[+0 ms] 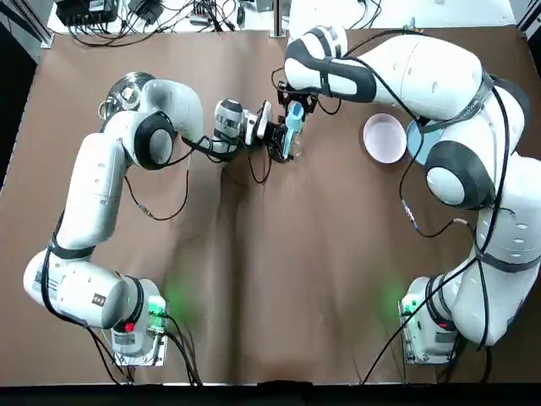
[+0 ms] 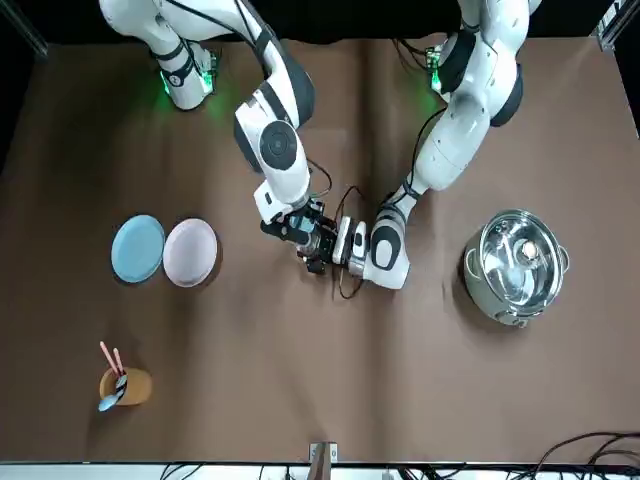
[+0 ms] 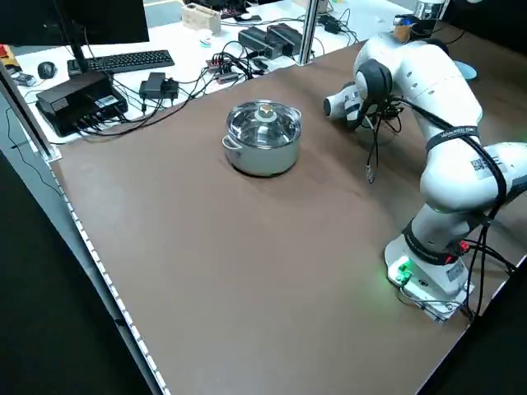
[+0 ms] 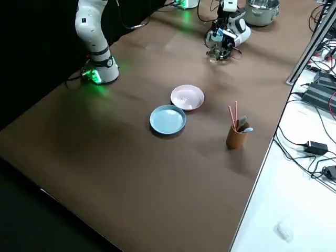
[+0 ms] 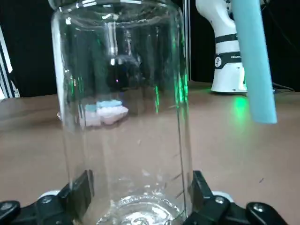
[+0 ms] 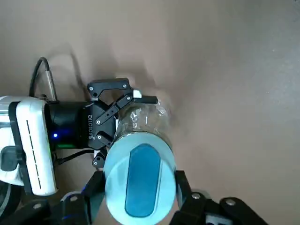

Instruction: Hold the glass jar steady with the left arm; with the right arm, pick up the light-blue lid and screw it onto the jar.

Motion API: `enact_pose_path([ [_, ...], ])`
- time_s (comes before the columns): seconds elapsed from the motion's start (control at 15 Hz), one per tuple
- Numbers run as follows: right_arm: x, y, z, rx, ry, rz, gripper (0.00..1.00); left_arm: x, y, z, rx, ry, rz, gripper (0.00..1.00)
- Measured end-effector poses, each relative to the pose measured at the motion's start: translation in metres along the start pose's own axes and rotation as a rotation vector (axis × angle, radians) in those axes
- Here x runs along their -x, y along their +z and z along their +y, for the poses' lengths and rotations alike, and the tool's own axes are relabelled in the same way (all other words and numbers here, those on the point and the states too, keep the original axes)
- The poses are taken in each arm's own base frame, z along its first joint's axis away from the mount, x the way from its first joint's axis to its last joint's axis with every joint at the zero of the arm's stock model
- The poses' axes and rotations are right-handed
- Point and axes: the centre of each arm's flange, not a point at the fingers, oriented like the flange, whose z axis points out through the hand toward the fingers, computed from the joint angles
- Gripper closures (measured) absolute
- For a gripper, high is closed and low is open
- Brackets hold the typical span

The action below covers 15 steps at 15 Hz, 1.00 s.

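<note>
- The left gripper (image 5: 138, 199), fingers narrowed onto the base of the clear glass jar (image 5: 124, 108), holds it upright on the brown table (image 1: 279, 279).
- The right gripper (image 6: 137, 190) clamps the light-blue round lid (image 5: 251, 61) by its rim. The lid hangs on edge just beside the jar's mouth, so it likely must tip flat first.
- Side by side: pink plate (image 2: 190, 252), blue plate (image 2: 137, 248). Well apart: steel pot (image 2: 515, 265).

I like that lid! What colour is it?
Light blue lid, darker middle; see right wrist view.
</note>
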Motion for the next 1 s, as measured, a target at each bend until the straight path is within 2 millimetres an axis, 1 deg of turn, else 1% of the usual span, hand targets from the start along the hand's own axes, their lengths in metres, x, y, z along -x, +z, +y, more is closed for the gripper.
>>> enact_pose_path([
  [0.27,0.0004,0.0001,-0.0002,0.001,0.000,0.000,0.33,0.0000,0.0000,0.0000,0.000,0.000,0.000,0.07],
  [0.4,0.0006,-0.0004,-0.0004,0.001,0.000,0.000,0.35,0.0000,0.0000,0.0000,0.000,0.001,0.000,0.07],
  [0.73,0.0007,-0.0002,-0.0004,0.002,-0.001,0.000,0.34,0.0000,0.0000,0.0000,0.000,0.001,0.000,0.07],
  [0.8,0.0010,0.0016,-0.0008,0.004,-0.001,-0.002,0.30,0.0000,0.0000,0.0000,0.000,0.001,0.000,0.07],
  [0.93,0.0011,0.0064,-0.0016,0.008,-0.002,-0.004,0.28,0.0000,0.0000,0.0000,0.000,0.001,0.000,0.07],
  [1.0,0.0007,0.0086,-0.0018,0.009,-0.002,-0.005,0.22,0.0000,0.0000,0.0000,0.000,0.001,0.000,0.07],
])
